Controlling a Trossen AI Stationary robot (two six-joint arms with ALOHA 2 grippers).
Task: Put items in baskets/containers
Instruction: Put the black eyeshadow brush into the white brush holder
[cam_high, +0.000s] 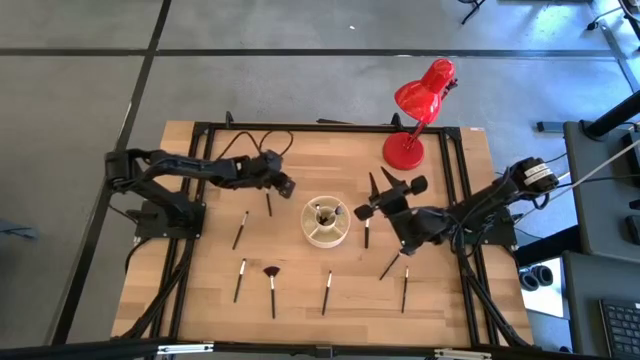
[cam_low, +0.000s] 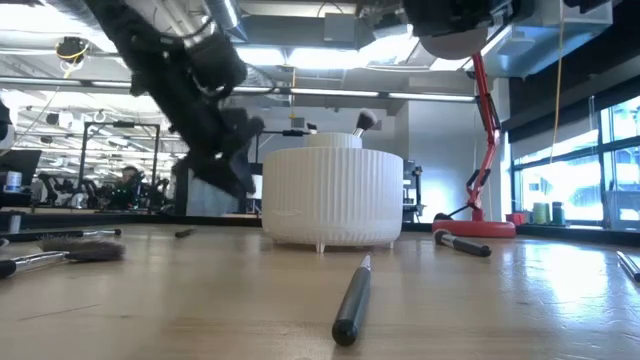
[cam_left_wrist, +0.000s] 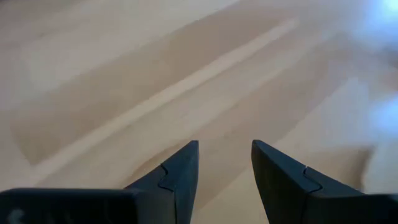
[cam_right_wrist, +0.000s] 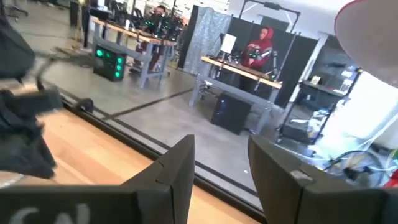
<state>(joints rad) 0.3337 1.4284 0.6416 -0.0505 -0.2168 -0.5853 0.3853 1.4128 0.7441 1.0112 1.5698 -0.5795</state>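
The cream ribbed cup stands mid-table with a few brushes upright in it. Several thin dark brushes lie flat on the wood around it, among them one by my left gripper, one right of the cup, and the fan brush near the front. My left gripper hovers open over bare wood left of the cup. My right gripper is open, raised right of the cup, pointing toward the far edge.
A red desk lamp stands at the far right of the table. A black frame runs along the table's edges. More brushes lie near the front edge. A person shows in the room beyond.
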